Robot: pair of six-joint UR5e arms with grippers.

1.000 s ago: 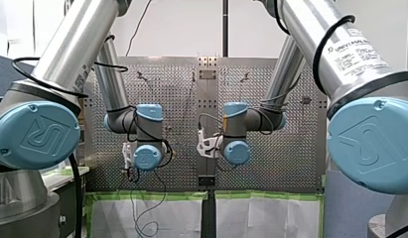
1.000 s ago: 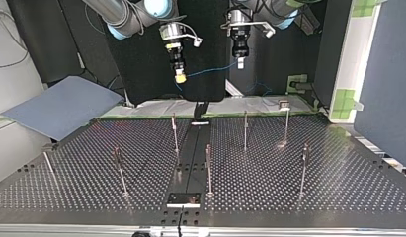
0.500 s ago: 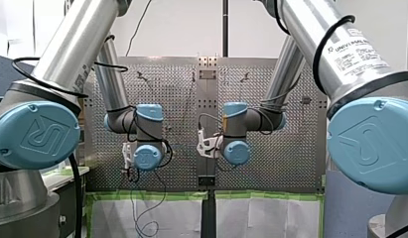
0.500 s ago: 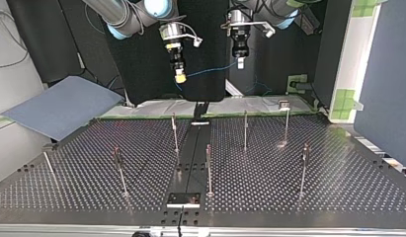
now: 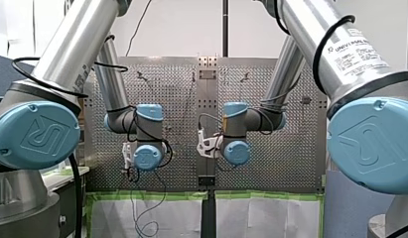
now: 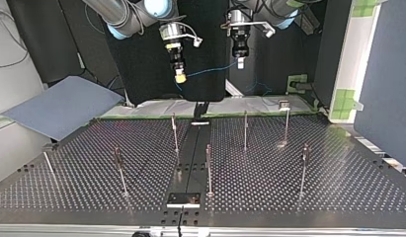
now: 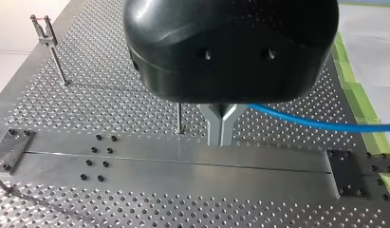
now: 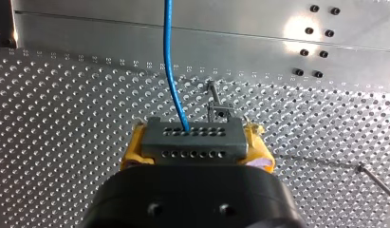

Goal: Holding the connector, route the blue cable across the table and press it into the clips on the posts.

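Note:
In the top view my right gripper, with yellow pads, hangs high above the perforated table's far edge. It is shut on a grey connector, which shows between the yellow pads in the right wrist view. The blue cable runs from the connector across to my left gripper. In the left wrist view its metal fingers are shut on the cable, which leaves sideways from them. Several thin posts with clips stand on the table, for example one post and another.
A flat metal rail runs down the table's middle to a small black plate. A grey-blue sheet lies at the top view's left. White cloth with green tape lines the far edge. A blue panel stands at the right.

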